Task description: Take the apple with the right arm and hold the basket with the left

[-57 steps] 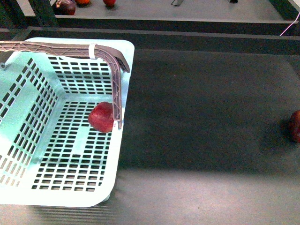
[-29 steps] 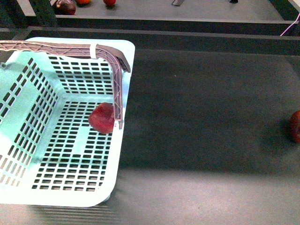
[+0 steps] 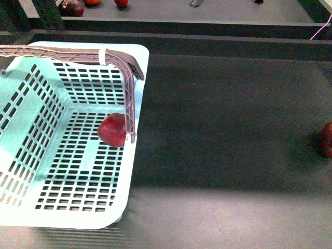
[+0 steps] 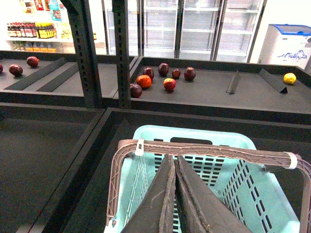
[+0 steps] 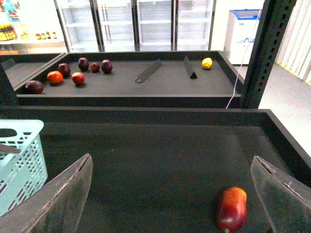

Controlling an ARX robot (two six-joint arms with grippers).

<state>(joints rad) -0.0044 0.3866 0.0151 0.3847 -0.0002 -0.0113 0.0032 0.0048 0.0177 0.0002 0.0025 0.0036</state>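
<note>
The apple point(image 5: 232, 208), glossy red with a yellow-orange blush, lies on the dark shelf mat. In the right wrist view it sits between the fingers of my open right gripper point(image 5: 171, 167), closer to the one finger point(image 5: 282, 191). The front view shows this apple point(image 3: 327, 139) cut off at the right edge. The mint-green basket point(image 3: 31, 150) stands at the left, and my left gripper point(image 4: 173, 158) is shut but not on its brownish handle point(image 4: 218, 151). A duller red apple point(image 3: 113, 129) rests inside the basket by its right wall. Neither gripper shows in the front view.
A raised lip point(image 3: 207, 39) borders the mat's far side. Behind it a back shelf holds several fruits point(image 5: 77, 77), a yellow fruit point(image 5: 207, 63) and dark dividers point(image 5: 148, 71). A rack upright point(image 5: 265, 53) stands beside the right arm, another point(image 4: 85, 53) near the left.
</note>
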